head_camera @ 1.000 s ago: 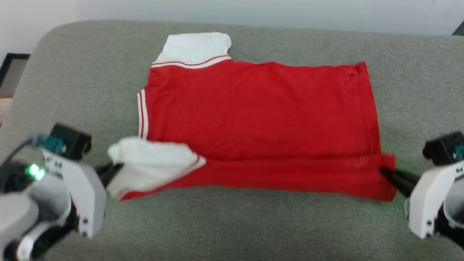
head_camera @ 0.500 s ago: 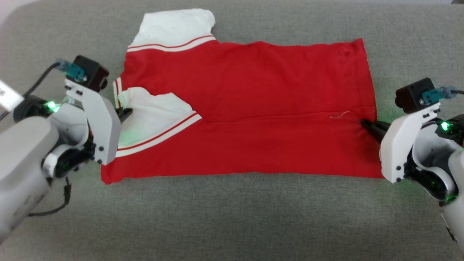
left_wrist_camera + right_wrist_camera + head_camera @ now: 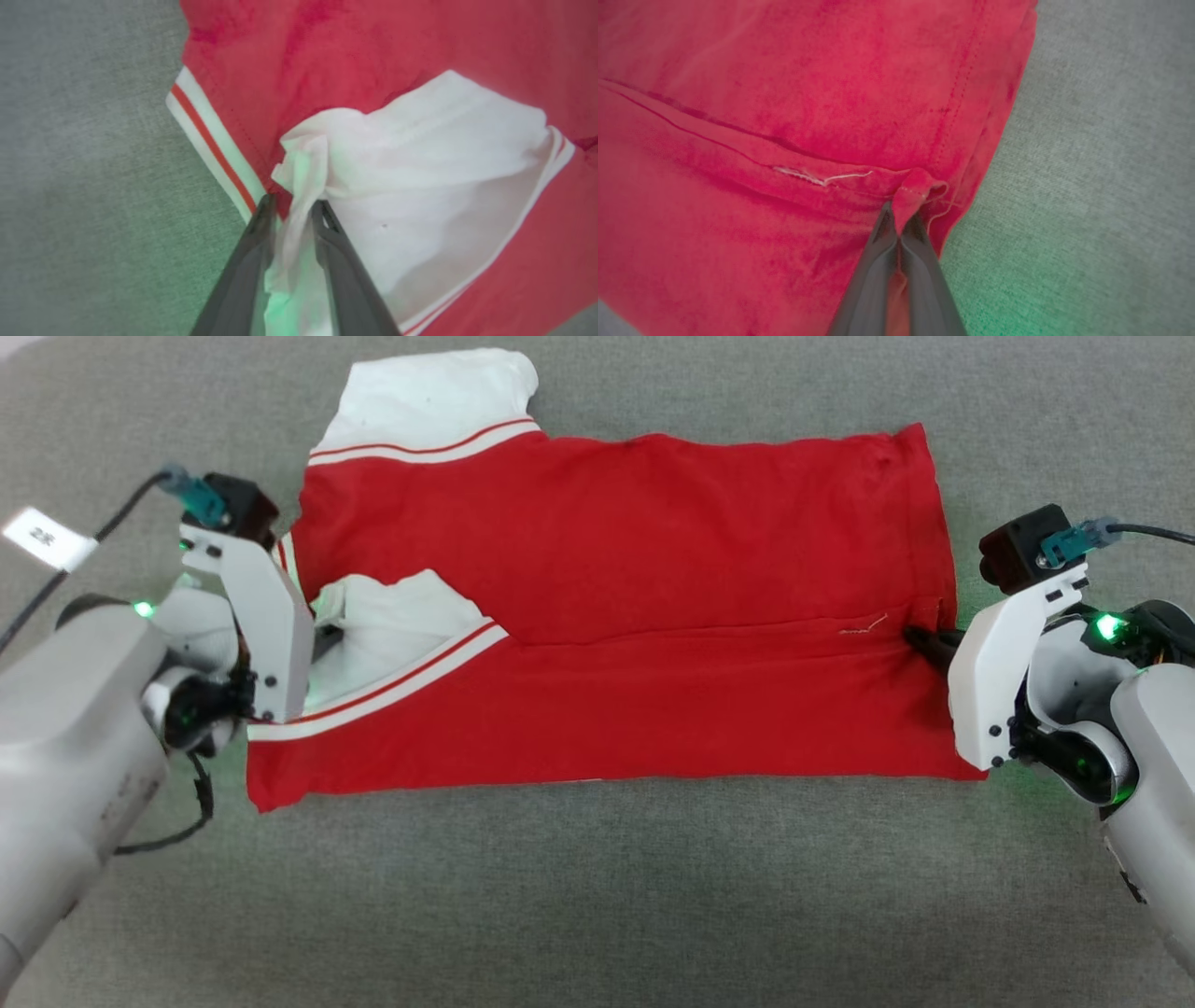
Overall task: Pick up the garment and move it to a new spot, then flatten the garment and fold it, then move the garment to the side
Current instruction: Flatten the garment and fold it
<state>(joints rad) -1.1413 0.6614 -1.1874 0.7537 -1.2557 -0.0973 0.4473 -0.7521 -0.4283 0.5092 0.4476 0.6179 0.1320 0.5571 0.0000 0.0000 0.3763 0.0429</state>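
At bottom centre of the left wrist view, the left tool (image 3: 293, 204) has its jaws parted a little, with white sleeve (image 3: 420, 154) cloth slack between them. The right tool (image 3: 900, 218) is pinched closed on a hem corner. Between them the garment (image 3: 653, 616) lies flat mid-frame on the grey cushion (image 3: 597, 896), its long axis running left to right with one end at each tool. It is red with white stripe-trimmed sleeves, and its lower band is folded over.
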